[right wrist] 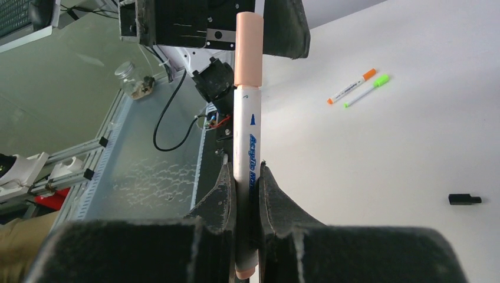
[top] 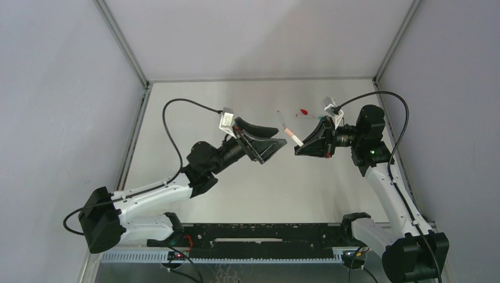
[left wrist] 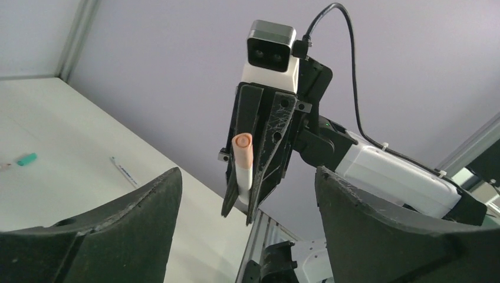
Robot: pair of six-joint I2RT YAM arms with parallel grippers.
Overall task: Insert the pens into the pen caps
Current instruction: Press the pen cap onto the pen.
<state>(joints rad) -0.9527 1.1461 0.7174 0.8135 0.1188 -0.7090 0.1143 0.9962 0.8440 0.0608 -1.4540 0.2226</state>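
Centrally, above the table point(right wrist: 413, 147), you see the right gripper point(right wrist: 247, 180) clenched on the white barrel of the held pen point(right wrist: 246, 135). It grips low on the barrel, so most of the barrel and its peach cap point(right wrist: 249, 50) project beyond the fingertips. The pen's long axis runs straight from the right claw toward the left gripper point(top: 279, 137), capped end leading. In the right wrist view that cap sits between the left claw's two fingers, with neither pad visibly touching it. The left gripper is released, jaws spread wide and holding nothing; from its own wrist camera you look almost down the pen's axis, cap end-on. The cap appears seated flush on the barrel, so this pen reads as done, though the seam is too small to check. The coming move probably turns on the left gripper closing on the capped end: bring the left arm in along the pen's line, not sideways, or a finger could knock the cap. Other work lies on the table. An orange-ended pen point(right wrist: 352, 86) and a green-ended pen point(right wrist: 367, 89) lie side by side, well apart from the held pen. A teal cap point(left wrist: 26, 159) lies alone, and a small black piece point(right wrist: 464, 199) may be a cap. Which arm is nearer to these you cannot tell.
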